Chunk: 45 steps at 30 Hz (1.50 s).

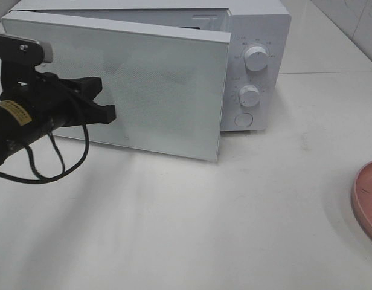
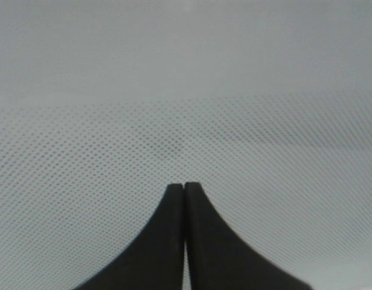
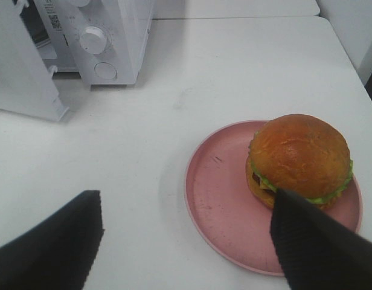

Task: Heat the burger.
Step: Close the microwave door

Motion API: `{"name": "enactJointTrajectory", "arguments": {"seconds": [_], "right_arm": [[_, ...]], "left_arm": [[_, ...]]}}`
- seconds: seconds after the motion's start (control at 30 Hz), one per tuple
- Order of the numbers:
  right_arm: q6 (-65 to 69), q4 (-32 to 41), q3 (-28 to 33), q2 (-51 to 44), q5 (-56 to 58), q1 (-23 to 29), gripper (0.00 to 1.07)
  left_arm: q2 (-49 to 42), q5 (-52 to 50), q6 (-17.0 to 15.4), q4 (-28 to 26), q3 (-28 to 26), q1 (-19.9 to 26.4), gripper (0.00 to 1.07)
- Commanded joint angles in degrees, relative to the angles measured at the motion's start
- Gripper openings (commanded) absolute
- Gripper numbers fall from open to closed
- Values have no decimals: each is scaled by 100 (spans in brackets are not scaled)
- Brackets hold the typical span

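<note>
Burger (image 3: 301,160) on pink plate (image 3: 216,205); microwave (image 1: 258,36) labels unreadable.

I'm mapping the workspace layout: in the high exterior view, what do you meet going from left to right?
Left gripper → microwave door → control knobs → pink plate at the right edge.

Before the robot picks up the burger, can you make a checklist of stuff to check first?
1. Microwave door open: ok, partly swung out.
2. Left gripper closed, against the door: ok.
3. Right gripper open wide enough for the burger: ok.
4. Burger sitting upright on the pink plate: ok.
5. Room inside the microwave: cannot tell, the door hides it.
6. Table between plate and microwave free of clutter: ok.
</note>
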Motion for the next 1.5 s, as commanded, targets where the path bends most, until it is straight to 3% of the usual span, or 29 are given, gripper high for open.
{"name": "enactJointTrajectory", "arguments": {"seconds": [0.03, 0.27, 0.6, 0.63, 0.93, 1.07, 1.23, 1.5], "right_arm": [[-97, -11, 17, -166, -57, -46, 76], [-97, -11, 17, -166, -57, -46, 76], [-97, -11, 17, -166, -57, -46, 76], [-97, -11, 17, -166, -57, -46, 76], [-97, -11, 17, -166, -57, -46, 76], [-97, -11, 17, -166, -57, -46, 76], [-97, -11, 17, -166, -57, -46, 76], [-97, -11, 17, -166, -57, -46, 76]], "left_arm": [[109, 166, 206, -378, -275, -201, 0], [539, 476, 682, -1175, -1169, -710, 0], [1043, 768, 905, -1570, -2120, -1077, 0], [1152, 814, 1066, -1725, -2332, -1140, 0], [1473, 1146, 1249, -2045, -3060, -1169, 0], [1702, 1346, 1553, -2189, -3466, -1163, 0], [1684, 1495, 1576, -2126, -3529, -1169, 0], [1289, 2819, 1621, -2137, -3524, -1301, 0]]}}
